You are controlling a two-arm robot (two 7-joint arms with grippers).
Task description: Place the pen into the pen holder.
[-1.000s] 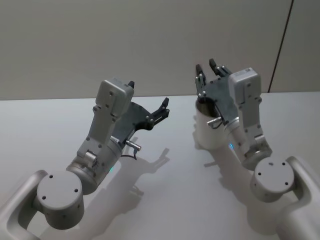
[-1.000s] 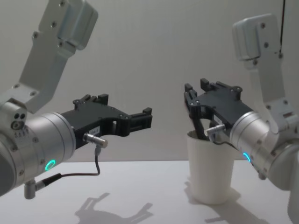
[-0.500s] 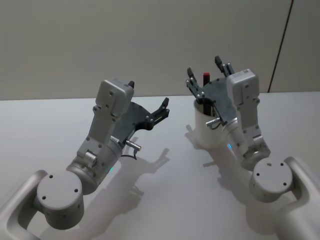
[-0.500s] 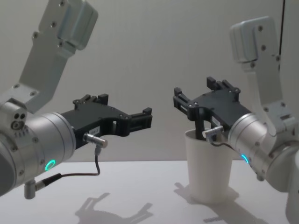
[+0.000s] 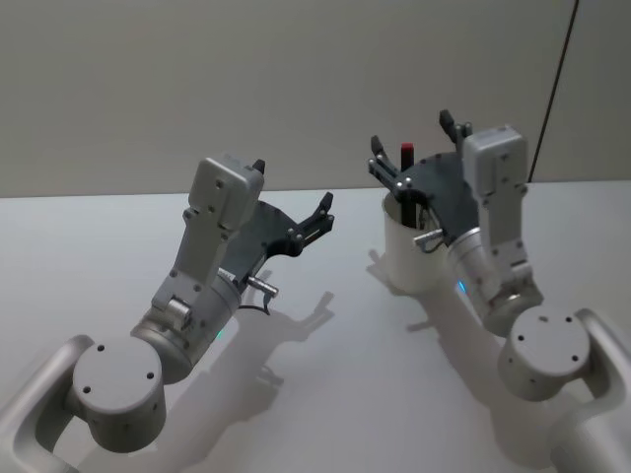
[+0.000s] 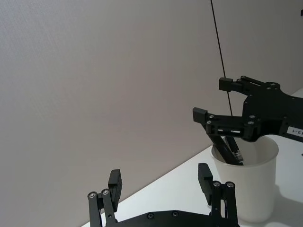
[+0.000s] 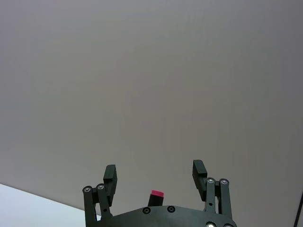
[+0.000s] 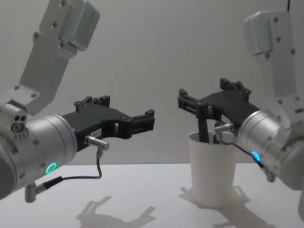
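The pen holder (image 5: 407, 258) is a white paper cup standing on the table at the right. The pen (image 5: 406, 156), dark with a red top, stands leaning inside it, its top poking above the rim. It also shows in the cup in the left wrist view (image 6: 232, 150). My right gripper (image 5: 412, 146) hovers open just above the cup, one finger on each side of the pen's top without touching it. In the right wrist view the red top (image 7: 156, 194) sits low between the spread fingers. My left gripper (image 5: 292, 187) hangs open and empty to the left of the cup.
The white table (image 5: 325, 394) spreads around the cup with bare room in front and to the left. A grey wall (image 5: 197, 79) rises behind it. A thin dark line (image 5: 552, 69) runs down the wall at the far right.
My right gripper's fingers have spread apart, letting go of the pen, which stays in the cup. The right arm has shifted slightly right. The left arm has not moved.
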